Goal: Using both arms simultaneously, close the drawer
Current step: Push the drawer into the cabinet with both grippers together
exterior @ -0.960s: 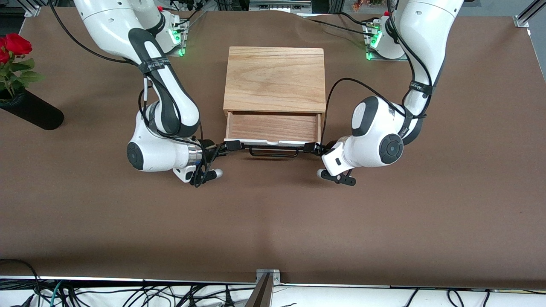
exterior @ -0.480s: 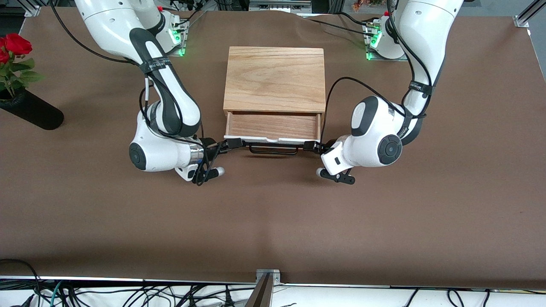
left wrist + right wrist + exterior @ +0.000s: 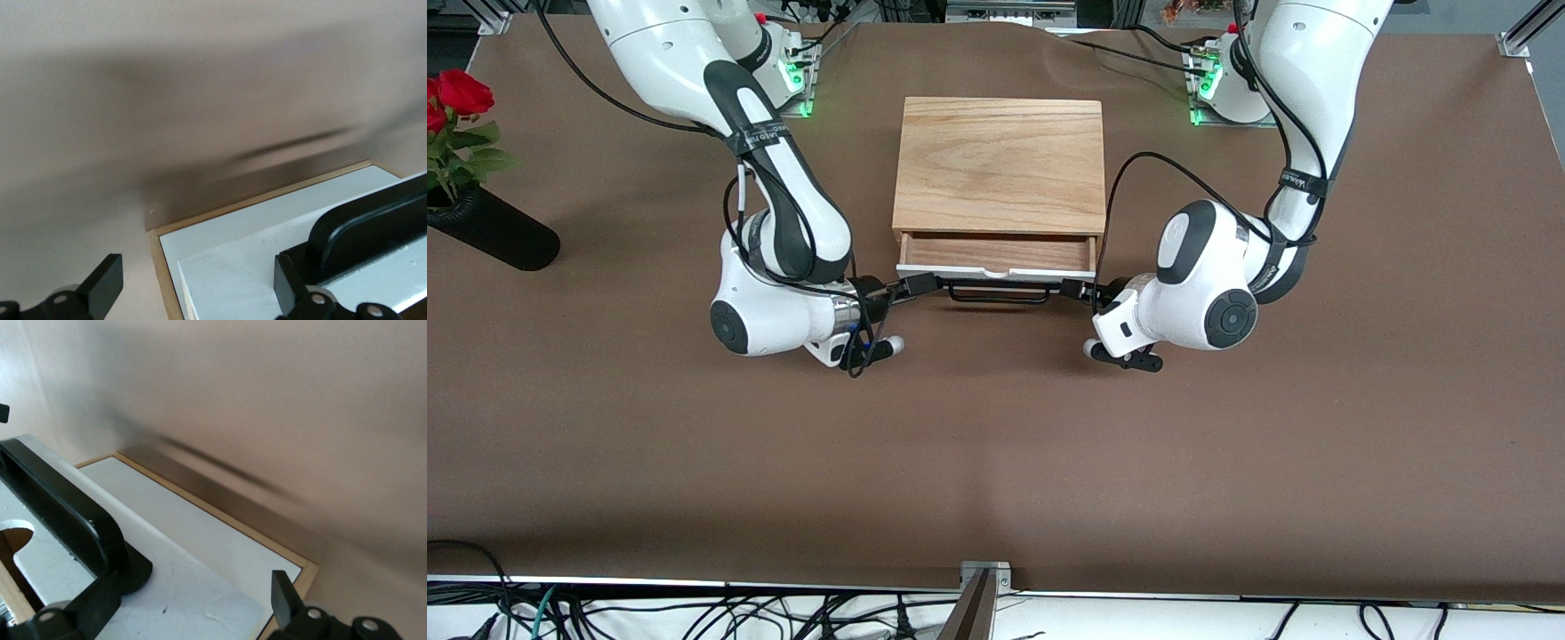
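Observation:
The drawer (image 3: 996, 252), a shallow light-wood tray with a white front panel and a black bar handle (image 3: 997, 294), stands a short way out of the light oak box (image 3: 998, 164). My right gripper (image 3: 918, 285) is open at the panel's end toward the right arm, its fingers astride that end (image 3: 193, 608). My left gripper (image 3: 1078, 288) is open at the other end, likewise astride the panel's corner (image 3: 199, 293). The white panel (image 3: 267, 250) and handle (image 3: 373, 223) are at the lower right of the left wrist view. The right wrist view shows the panel (image 3: 180, 587) and handle (image 3: 60, 507).
A black vase (image 3: 491, 233) with red roses (image 3: 458, 93) lies at the right arm's end of the brown table (image 3: 996, 462). The arms' bases with green lights stand farther from the camera than the box, one on each side.
The drawer has slid farther into the box. Both grippers have moved with the front panel toward the box, and less of the tray's inside shows.

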Controlling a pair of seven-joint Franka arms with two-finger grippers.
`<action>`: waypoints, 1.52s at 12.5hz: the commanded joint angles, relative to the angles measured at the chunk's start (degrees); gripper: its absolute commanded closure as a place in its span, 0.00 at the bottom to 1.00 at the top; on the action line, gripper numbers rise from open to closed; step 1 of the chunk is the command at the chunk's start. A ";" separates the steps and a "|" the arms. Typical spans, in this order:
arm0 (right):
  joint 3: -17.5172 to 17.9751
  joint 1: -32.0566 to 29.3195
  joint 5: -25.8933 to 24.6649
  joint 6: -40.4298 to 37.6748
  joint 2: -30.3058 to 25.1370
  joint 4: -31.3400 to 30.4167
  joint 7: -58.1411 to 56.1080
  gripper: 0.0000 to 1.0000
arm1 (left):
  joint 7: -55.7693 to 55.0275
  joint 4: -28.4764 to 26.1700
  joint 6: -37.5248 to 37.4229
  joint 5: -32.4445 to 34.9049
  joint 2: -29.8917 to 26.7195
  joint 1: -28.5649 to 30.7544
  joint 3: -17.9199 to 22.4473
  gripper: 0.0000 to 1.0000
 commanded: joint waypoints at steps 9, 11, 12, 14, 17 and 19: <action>0.29 0.44 0.90 -3.31 -3.18 -5.78 -1.60 0.00 | -2.97 -9.94 -4.39 -1.72 -6.74 -0.09 -2.19 0.00; 0.38 0.44 0.90 -3.31 -3.88 -7.10 -1.60 0.00 | -4.36 -10.64 -4.66 -1.72 -7.35 -0.18 -2.19 0.00; 0.38 0.44 0.90 -3.40 -3.97 -7.80 -1.86 0.00 | -5.16 -10.73 -4.75 -1.72 -7.35 -0.35 -2.19 0.00; 0.30 0.44 0.90 -3.40 -3.97 -8.42 -2.83 0.00 | -5.34 -11.43 -5.54 -1.64 -7.88 -0.44 -2.27 0.00; 0.29 0.44 0.90 -3.31 -3.97 -9.21 -2.92 0.00 | -5.34 -12.23 -6.07 -1.64 -8.67 -0.44 -2.27 0.00; 0.29 0.44 0.81 -3.31 -3.88 -8.87 -3.10 0.00 | -5.34 -12.14 -6.16 -1.64 -8.67 -0.35 -2.27 0.00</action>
